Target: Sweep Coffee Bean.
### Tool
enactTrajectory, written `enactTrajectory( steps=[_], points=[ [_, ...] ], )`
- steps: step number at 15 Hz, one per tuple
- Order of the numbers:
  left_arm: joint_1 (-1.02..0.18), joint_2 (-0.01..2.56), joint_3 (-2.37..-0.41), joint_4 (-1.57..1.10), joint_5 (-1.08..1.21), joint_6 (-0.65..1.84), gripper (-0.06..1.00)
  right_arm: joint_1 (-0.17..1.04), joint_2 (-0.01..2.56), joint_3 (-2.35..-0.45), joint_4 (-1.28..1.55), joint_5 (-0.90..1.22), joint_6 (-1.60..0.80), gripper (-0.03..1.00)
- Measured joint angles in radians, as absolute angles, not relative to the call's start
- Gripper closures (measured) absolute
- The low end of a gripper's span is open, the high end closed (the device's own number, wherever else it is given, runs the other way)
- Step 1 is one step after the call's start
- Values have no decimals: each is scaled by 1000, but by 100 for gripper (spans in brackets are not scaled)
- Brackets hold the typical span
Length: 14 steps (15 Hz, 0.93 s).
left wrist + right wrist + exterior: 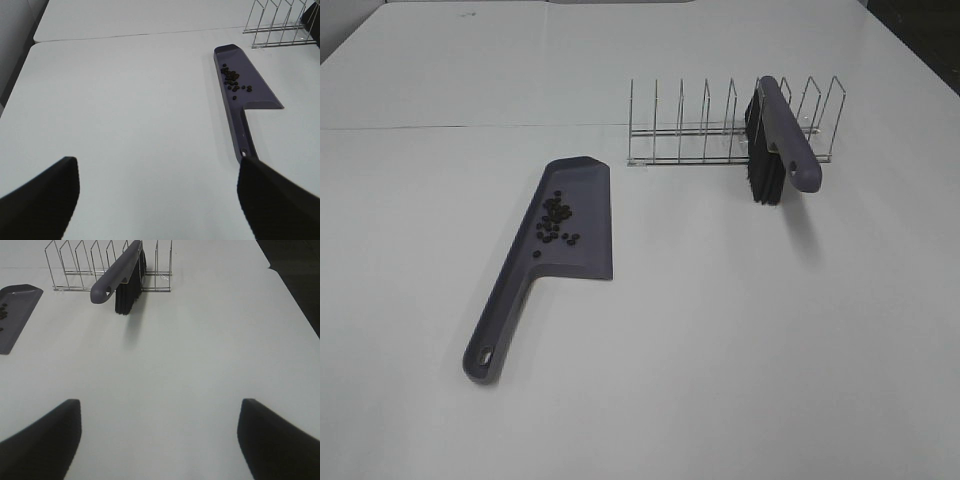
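The coffee beans (554, 220) lie in a loose cluster inside the purple dustpan (582, 240) on the white table. They also show in the left wrist view (232, 80), on the dustpan (257, 92). The purple brush (788, 135) with black bristles leans in the wire rack (720, 125). The right wrist view shows the brush (115, 272) and a dustpan corner (17, 315). My left gripper (157, 200) is open and empty, short of the dustpan handle. My right gripper (160, 440) is open and empty, well back from the brush. Neither gripper shows in the high view.
The wire rack (70, 270) stands at the back right of the table. The table's right edge (295, 300) drops off to a dark floor. A seam crosses the table behind the dustpan (470, 127).
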<state>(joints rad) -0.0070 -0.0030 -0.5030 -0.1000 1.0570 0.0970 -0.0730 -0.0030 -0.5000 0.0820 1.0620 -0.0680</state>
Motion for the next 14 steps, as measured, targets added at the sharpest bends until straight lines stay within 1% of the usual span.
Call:
enactTrajectory(
  steps=[4,7,14],
  points=[
    [-7,-3,-503,-100,1057,97,13,-61,-3,-500,82,1062,-68,22],
    [-7,-3,-503,-100,1057,97,13,-30,-3,-500,89,1062,-68,22],
    [-7,-3,-503,-100,1057,97,13,-30,-3,-500,89,1062,-68,22]
  ],
)
